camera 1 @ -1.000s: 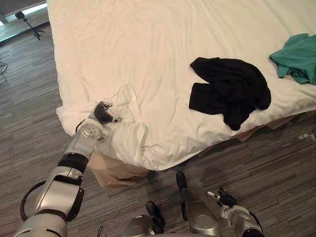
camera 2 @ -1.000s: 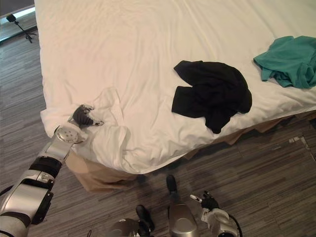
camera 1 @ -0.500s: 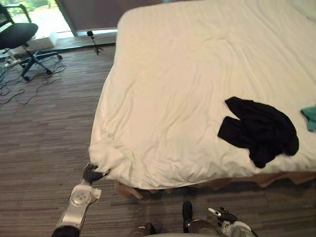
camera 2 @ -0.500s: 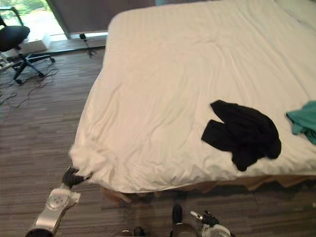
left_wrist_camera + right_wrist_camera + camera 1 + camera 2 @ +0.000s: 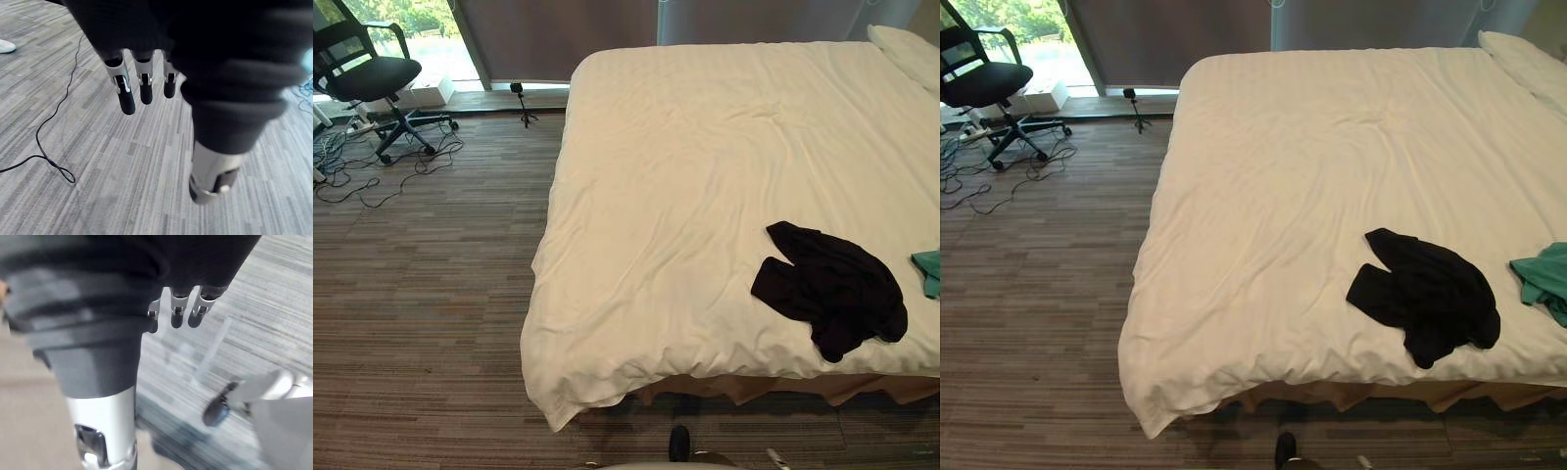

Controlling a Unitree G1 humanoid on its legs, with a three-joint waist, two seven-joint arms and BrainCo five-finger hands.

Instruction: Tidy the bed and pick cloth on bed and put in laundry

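A: Duvet (image 5: 685, 196) corner?
B: Let go, flat now. Left hand (image 5: 134, 93) and right hand (image 5: 178, 313) are moving, open, empty.
A: Clothes?
B: Black cloth (image 5: 832, 299) and teal cloth (image 5: 928, 272) lie by the bed's (image 5: 754, 390) near edge. They're next.

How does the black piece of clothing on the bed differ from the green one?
The black clothing shows whole; the green clothing is teal and cut off by the picture's edge. The black clothing lies left of the green clothing. Both lie crumpled on the white bed cover, near its front edge.
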